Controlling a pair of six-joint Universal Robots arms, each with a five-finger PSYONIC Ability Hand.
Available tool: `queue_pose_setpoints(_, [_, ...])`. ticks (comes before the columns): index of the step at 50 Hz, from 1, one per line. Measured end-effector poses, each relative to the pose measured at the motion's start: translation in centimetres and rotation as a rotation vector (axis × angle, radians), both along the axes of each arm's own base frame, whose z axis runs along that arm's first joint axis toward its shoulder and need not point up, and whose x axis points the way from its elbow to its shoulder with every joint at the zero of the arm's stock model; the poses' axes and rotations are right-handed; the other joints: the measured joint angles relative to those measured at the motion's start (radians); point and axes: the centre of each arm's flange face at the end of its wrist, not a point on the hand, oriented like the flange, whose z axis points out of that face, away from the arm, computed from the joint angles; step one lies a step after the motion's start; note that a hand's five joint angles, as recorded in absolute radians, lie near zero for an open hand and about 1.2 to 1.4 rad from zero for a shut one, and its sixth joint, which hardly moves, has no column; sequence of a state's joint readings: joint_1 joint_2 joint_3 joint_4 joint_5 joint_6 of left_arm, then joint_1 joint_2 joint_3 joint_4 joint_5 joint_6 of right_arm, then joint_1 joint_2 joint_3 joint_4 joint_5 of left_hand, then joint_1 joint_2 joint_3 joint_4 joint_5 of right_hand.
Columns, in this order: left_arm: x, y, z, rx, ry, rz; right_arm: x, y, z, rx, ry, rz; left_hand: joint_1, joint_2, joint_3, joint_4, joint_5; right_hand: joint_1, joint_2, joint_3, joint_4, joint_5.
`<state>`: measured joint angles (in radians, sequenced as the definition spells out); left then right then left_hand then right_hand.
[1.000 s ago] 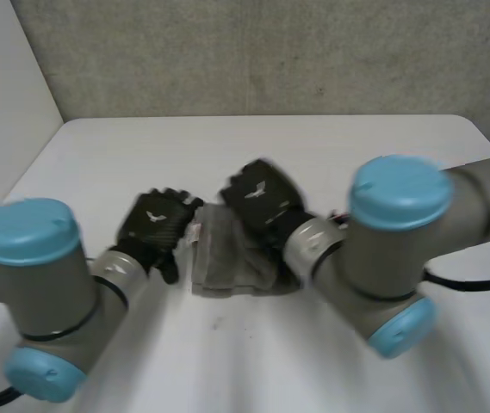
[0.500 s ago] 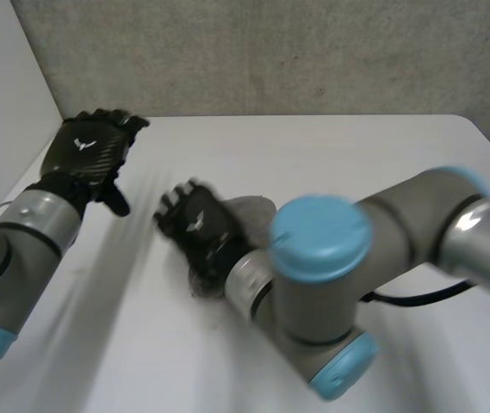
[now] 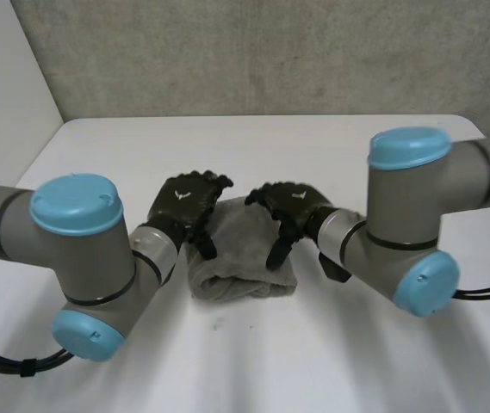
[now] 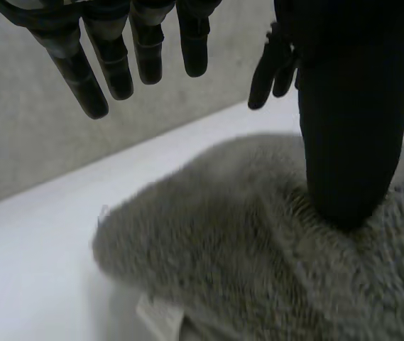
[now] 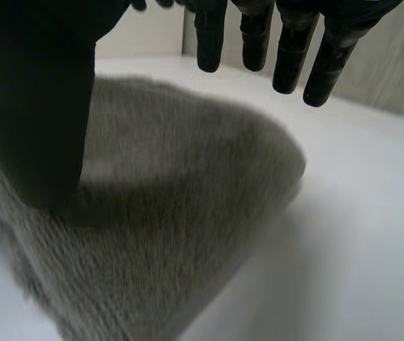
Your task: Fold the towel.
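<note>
The white counter point(image 3: 253, 361) runs from the near edge up to a grey, speckled wall. Closest in stand the two arms, bent at their light-blue caps: the left arm point(image 3: 81, 249) on one side and the right arm point(image 3: 408, 224) on the other, both reaching inward toward the middle.

Between them lies the towel point(image 3: 243, 262), grey and fluffy, folded into a small thick bundle at the centre of the counter, with its rounded folded edge toward the near side.

Both hands are moving just above the towel's far half. The left hand point(image 3: 184, 200) sits at its left edge and the right hand point(image 3: 294, 202) at its right edge, close to each other but not touching.

In the left wrist view the thumb point(image 4: 347, 142) hovers over the pile, while the fingers point(image 4: 109, 57) hang straight and spread above the cloth, clear of it, so this hand is apart and clamps nothing. The right wrist view shows the same: its thumb point(image 5: 38, 128) is above the towel and its fingers point(image 5: 294, 50) are straight and held off the cloth.

Beyond the hands is bare counter, then the wall point(image 3: 270, 52).
</note>
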<state>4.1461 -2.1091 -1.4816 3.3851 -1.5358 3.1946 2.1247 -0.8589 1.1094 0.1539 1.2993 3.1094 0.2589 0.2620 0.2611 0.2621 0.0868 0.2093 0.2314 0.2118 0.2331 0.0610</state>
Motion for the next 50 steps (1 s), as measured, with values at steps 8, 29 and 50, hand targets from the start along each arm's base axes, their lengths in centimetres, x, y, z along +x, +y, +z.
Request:
queue_pose_setpoints(8, [0.5, 0.0, -2.9, 0.04, -0.083, 0.009, 0.7, -1.0, -4.1, -0.002, 0.101, 0.028, -0.001, -0.007, -0.005, -0.007, -0.006, 0.0, 0.0, 0.0, 0.0, -0.004])
queue_pose_setpoints(29, [3.6, -0.5, 13.3, -0.318, 0.013, 0.087, -6.2, -3.4, 14.2, -0.489, 0.038, -0.358, -0.019, -0.026, -0.024, -0.026, -0.027, 0.0, 0.0, 0.0, 0.0, -0.013])
queue_pose_setpoints(50, [8.4, 1.3, 20.1, -0.126, 0.242, 0.104, -10.3, -0.1, 17.9, -0.447, 0.053, -0.443, -0.073, -0.085, -0.083, -0.084, -0.061, 0.0, 0.0, 0.0, 0.0, -0.013])
